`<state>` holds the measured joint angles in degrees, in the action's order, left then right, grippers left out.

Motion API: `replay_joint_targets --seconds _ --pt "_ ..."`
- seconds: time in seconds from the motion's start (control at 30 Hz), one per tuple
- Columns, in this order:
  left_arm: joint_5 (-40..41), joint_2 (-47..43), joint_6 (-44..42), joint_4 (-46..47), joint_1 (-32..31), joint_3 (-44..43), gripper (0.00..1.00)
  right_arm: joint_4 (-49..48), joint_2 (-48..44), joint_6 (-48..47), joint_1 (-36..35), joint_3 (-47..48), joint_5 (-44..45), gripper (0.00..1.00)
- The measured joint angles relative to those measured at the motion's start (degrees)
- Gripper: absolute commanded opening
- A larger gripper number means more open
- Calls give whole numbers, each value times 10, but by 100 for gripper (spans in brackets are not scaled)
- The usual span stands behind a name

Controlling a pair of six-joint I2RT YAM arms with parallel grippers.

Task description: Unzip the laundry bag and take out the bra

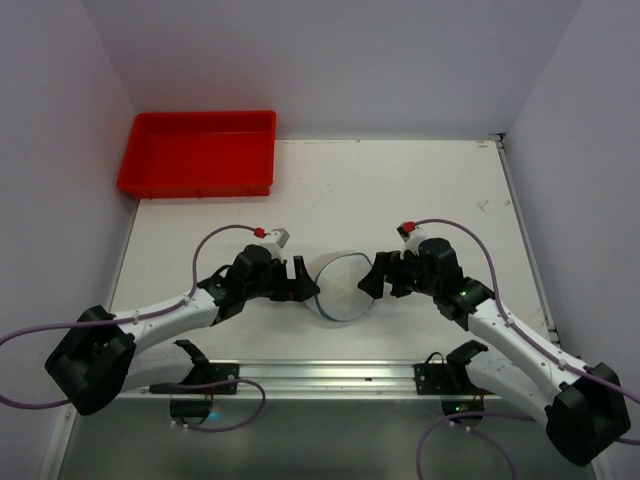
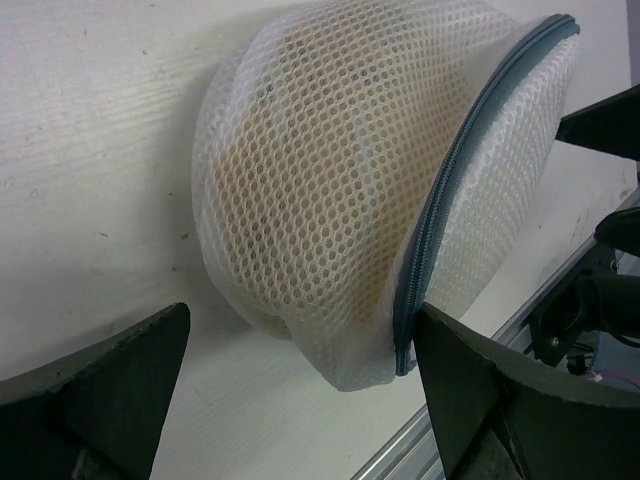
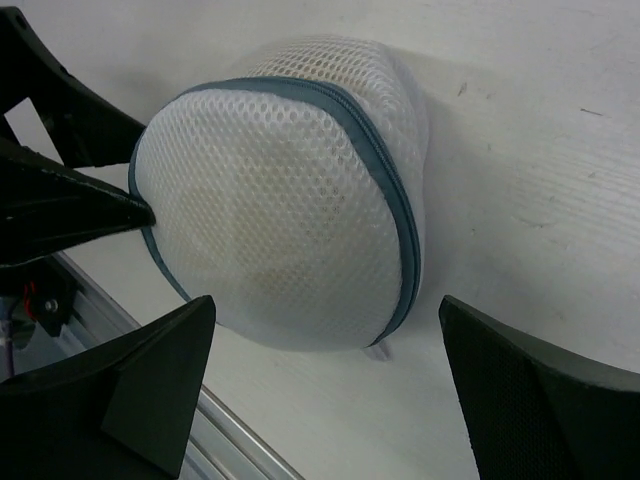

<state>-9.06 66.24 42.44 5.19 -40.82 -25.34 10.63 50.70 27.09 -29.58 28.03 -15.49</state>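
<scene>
The laundry bag (image 1: 340, 285) is a white mesh dome with a blue-grey zipper band (image 2: 448, 200) round its rim, lying on the white table between both grippers. A tan shape, the bra (image 2: 300, 200), shows through the mesh. My left gripper (image 1: 300, 281) is open at the bag's left side. In the left wrist view the left gripper (image 2: 300, 400) straddles the bag's near edge, and one finger (image 2: 480, 400) touches the zipper band. My right gripper (image 1: 377, 279) is open at the bag's right side. In the right wrist view the bag (image 3: 270, 210) lies just beyond the open right gripper (image 3: 330, 390).
A red plastic tray (image 1: 198, 152) stands at the back left of the table. White walls close in the left, back and right sides. A metal rail (image 1: 330, 375) runs along the near edge between the arm bases.
</scene>
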Motion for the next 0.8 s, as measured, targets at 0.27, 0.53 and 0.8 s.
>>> replay_joint_targets --seconds 0.27,0.53,0.8 --pt "-4 24 -14 4 30 -14 94 -81 120 -3 21 -7 -16 94" --pt "-2 26 -29 4 46 -15 91 -120 192 -10 34 21 -112 40" --pt "1 39 -30 -14 61 -40 98 -129 192 44 33 49 -186 0"
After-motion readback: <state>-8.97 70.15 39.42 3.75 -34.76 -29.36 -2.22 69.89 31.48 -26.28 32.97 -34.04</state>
